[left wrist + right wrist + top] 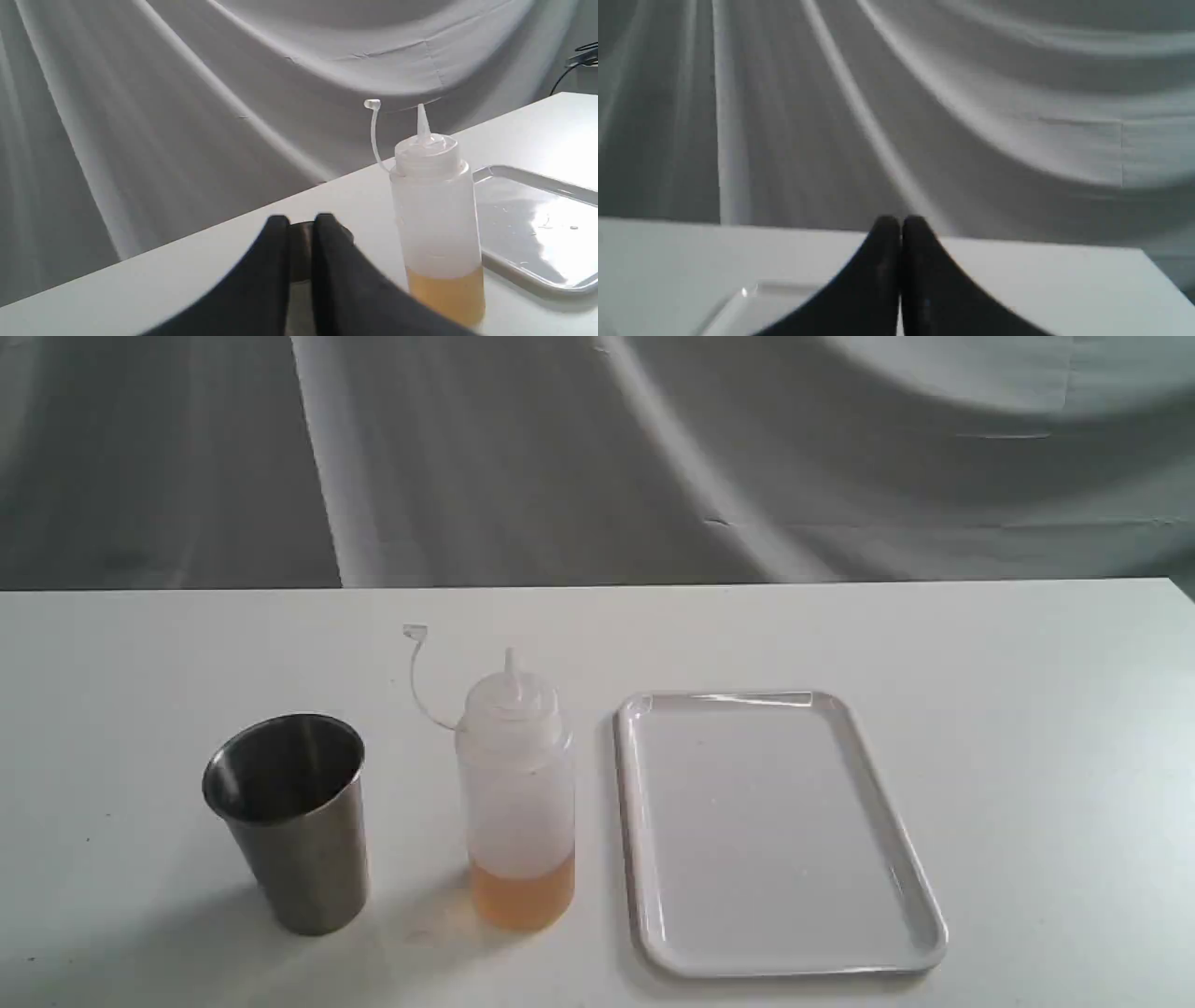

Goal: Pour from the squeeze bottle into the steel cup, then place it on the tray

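The squeeze bottle (518,793) stands upright at the table's middle, a little amber liquid in its base, its nozzle uncapped and the tiny cap (415,633) dangling on its tether. The steel cup (294,821) stands to its left. The white tray (635,821) lies to its right with nothing on it. No gripper shows in the exterior view. In the left wrist view my left gripper (303,221) has only a narrow slit between its fingers, holds nothing, and points at the steel cup (300,247) beyond, with the squeeze bottle (437,219) beside it. My right gripper (901,223) is shut and holds nothing.
A grey draped cloth hangs behind the table's far edge (597,585). The tray's rim (752,291) shows a corner to the left of the right fingers. The tray (514,275) lies close to the bottle. The table's right corner (1167,583) is in view.
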You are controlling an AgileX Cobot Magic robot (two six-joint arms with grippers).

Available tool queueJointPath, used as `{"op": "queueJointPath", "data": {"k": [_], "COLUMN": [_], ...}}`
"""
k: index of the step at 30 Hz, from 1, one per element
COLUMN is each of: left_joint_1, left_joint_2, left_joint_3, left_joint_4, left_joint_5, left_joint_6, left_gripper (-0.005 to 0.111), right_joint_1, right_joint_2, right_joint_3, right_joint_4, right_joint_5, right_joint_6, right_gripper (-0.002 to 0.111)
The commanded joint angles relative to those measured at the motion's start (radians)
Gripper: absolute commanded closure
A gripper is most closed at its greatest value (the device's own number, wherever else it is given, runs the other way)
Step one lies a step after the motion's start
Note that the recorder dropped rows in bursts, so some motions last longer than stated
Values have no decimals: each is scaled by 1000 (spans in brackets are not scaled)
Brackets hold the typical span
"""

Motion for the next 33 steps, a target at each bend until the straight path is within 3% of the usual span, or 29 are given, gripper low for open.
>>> {"op": "queueJointPath", "data": {"k": [1, 8, 13, 18, 28, 33], "left_joint_1": [2, 2, 2, 2, 2, 2], "left_joint_2": [3, 3, 3, 3, 3, 3], "left_joint_3": [4, 4, 4, 4, 4, 4], "left_joint_4": [-2, -2, -2, -2, -2, -2], "left_joint_5": [-6, -6, -6, -6, -6, -6], "left_joint_6": [-3, -3, -3, -3, -3, -3], "left_gripper": [98, 98, 98, 98, 98, 98], "right_joint_1": [-7, -7, -7, -7, -7, -7], "right_joint_2": [-5, -5, -5, 2, 376, 586], "right_joint_3": [4, 4, 4, -29, -387, -612], "right_joint_4": [67, 306, 313, 304, 176, 176], "right_joint_5": [-100, -116, -105, 24, 261, 294], "right_joint_6": [35, 122, 115, 97, -153, -316], "right_gripper": [108, 108, 108, 108, 108, 108]}}
